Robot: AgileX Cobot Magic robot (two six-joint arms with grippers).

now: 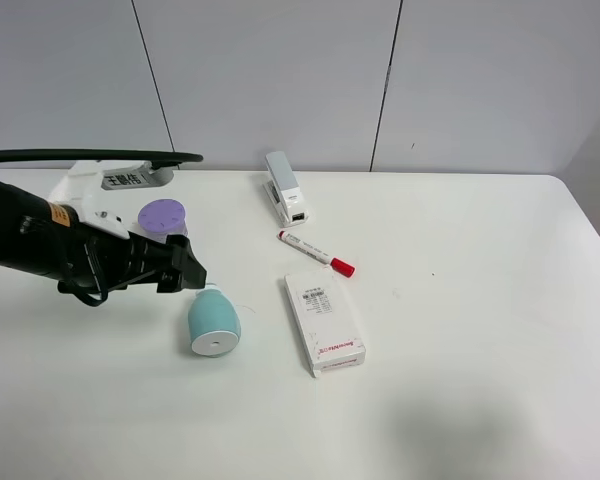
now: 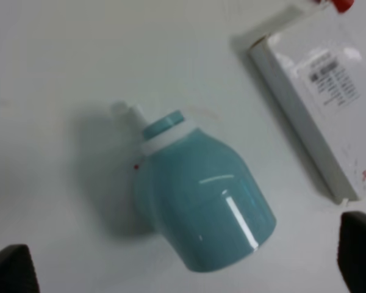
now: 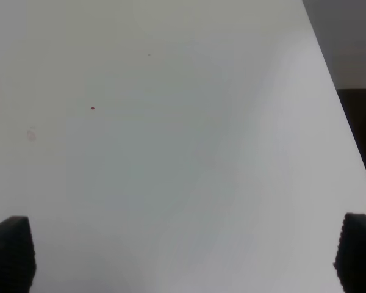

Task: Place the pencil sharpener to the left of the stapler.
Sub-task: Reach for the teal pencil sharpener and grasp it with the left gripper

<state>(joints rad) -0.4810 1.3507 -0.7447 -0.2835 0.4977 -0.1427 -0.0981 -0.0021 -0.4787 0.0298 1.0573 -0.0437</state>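
**Pencil sharpener** [image 1: 214, 325]: small glossy teal body, egg-shaped, lying on its side on the white table [image 1: 460, 300]. In the exterior high view its flat white round face, with a centre hole, points toward the front edge. The left wrist view [image 2: 201, 195] shows a white collar at the narrow end.
Location: left-centre of the table, just left of the flat white labelled box [image 1: 324, 322]. It is in front of the purple-lidded round container [image 1: 162, 215], and well in front and to the left of the stapler [image 1: 283, 187].

**Stapler**: white and light grey, narrow, at the back of the table. A white marker with a red cap [image 1: 315, 252] lies between it and the box.

**Left gripper** [image 1: 185, 274]: fingers spread wide and holding nothing. Its tip is just behind the sharpener's narrow end, with no contact visible. In its wrist view the sharpener lies between the two dark fingertips [image 2: 9, 268].

**Right gripper** [image 3: 183, 253]: fingers spread wide and empty, above bare tabletop near the table edge.
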